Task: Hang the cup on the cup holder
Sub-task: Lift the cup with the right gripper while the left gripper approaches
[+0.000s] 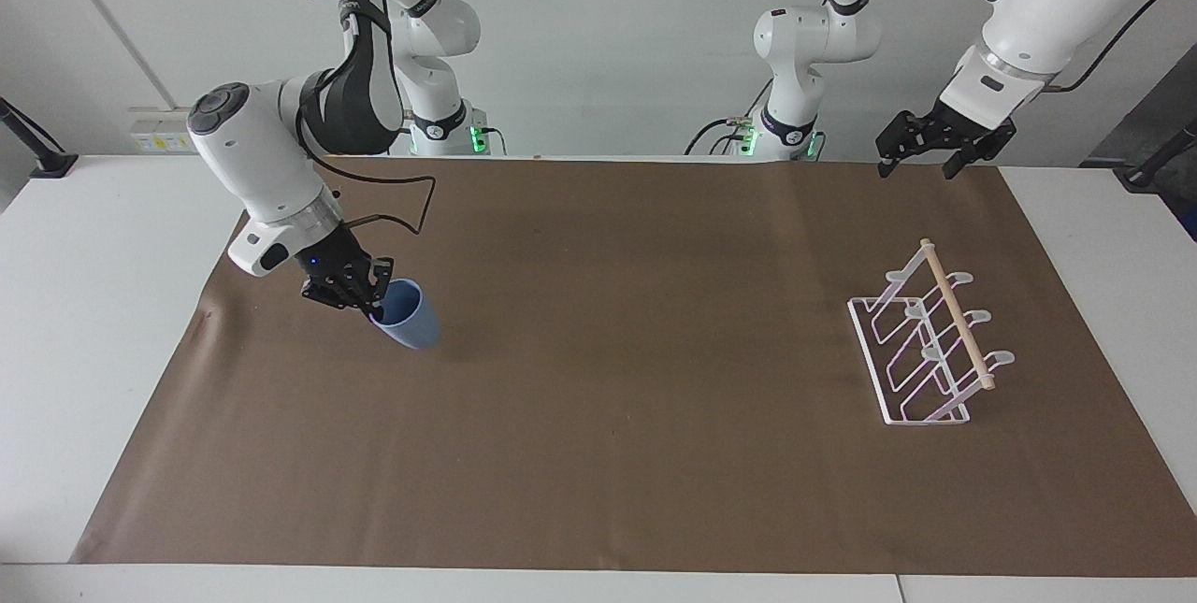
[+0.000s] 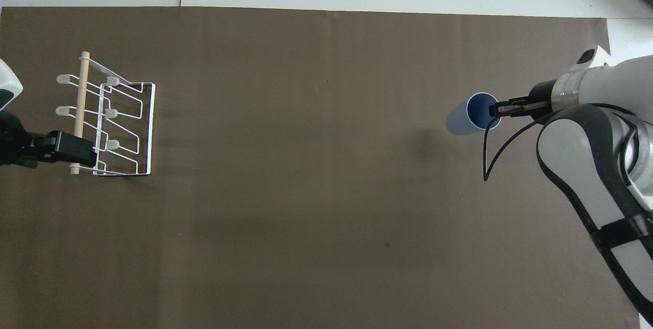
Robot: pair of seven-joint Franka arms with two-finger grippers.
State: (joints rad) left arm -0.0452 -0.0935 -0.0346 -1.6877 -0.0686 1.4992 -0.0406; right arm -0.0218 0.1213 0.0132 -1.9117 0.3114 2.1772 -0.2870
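The right gripper [image 1: 374, 304] had the cup [image 1: 408, 326] pinched by its rim, one finger inside and one outside, the cup tilted and lifted well clear of the brown mat [image 1: 598, 453], well apart from the cup holder [image 1: 926, 341] at the left arm's end of the table. To do this carry well, I'd say it needed a firm pinch and a level, unhurried sweep toward the holder, then an inverted cup over a prong. Up above the holder's robot-side edge, the left gripper [image 1: 921, 159] waited, fingers spread wide, holding nothing.
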